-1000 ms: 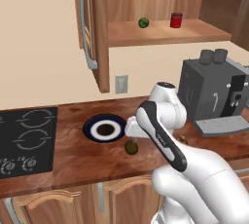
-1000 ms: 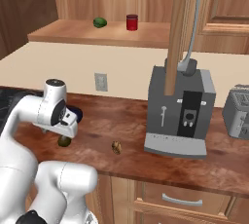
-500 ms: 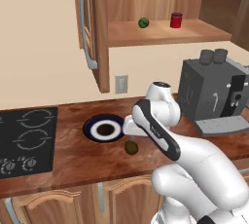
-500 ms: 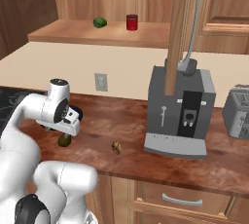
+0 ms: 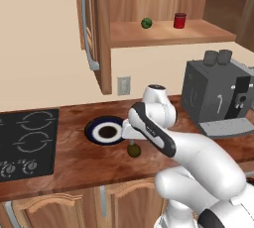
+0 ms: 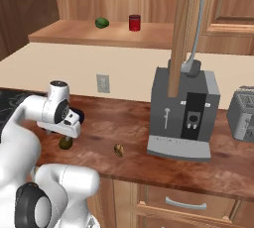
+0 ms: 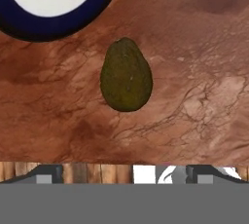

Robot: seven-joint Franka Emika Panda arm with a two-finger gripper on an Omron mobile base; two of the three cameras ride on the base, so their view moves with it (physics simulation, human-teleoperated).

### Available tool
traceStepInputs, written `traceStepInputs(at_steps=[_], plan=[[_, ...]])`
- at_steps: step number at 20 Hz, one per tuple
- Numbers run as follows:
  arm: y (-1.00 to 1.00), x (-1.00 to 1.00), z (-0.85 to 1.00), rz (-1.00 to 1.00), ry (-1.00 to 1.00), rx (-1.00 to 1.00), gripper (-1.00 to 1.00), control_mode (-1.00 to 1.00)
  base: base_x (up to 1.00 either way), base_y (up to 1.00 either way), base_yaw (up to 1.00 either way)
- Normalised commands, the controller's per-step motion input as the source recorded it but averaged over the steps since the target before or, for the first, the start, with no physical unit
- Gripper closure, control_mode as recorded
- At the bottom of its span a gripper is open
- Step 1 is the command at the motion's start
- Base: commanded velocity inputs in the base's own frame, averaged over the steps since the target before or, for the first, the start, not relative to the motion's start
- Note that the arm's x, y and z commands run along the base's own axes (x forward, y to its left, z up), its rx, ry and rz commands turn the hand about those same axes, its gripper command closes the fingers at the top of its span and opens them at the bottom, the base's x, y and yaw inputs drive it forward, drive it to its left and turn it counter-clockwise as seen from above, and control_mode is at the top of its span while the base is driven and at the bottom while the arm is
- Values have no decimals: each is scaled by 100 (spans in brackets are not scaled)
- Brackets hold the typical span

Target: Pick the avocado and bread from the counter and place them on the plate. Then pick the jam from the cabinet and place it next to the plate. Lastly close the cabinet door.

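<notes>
The avocado (image 7: pixel 126 74) lies on the counter (image 7: pixel 194 106), just off the plate's (image 7: pixel 58 28) dark blue rim. My gripper (image 7: pixel 127 173) hangs straight above it, open, with its tips wide apart and nothing between them. In the left base view the gripper (image 5: pixel 132 139) sits over the avocado (image 5: pixel 133 149), beside the plate (image 5: pixel 90 129). The bread (image 6: pixel 118 149) lies to the right of the avocado (image 6: pixel 65 143). The jam (image 5: pixel 179 20) stands on the cabinet (image 5: pixel 168 33) shelf. The cabinet door (image 5: pixel 92 24) is swung open.
A green ball (image 5: pixel 146 23) rests on the shelf left of the jam. A grey coffee machine (image 6: pixel 183 113) stands on the counter to the right, with a toaster (image 6: pixel 243 118) beyond it. A black stovetop (image 5: pixel 25 142) lies left of the plate.
The arm has swung a little to the left and brought the hand lower over the avocado. The gripper stays open, and the avocado and bread have not moved.
</notes>
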Motion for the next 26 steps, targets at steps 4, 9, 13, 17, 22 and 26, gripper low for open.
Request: traceStepInputs(at_steps=[4,9,13,17,22,26], plan=[[0,6,-19,0,0,0,-100,-100,0,0,0],[0,5,-20,0,0,0,-100,-100,0,0,0],[0,3,-12,0,0,0,-100,-100,0,0,0],[0,10,-11,0,0,0,-100,-100,0,0,0],[1,13,-11,0,2,0,-100,-100,0,0,0],[3,13,-7,0,3,0,-100,-100,0,0,0]])
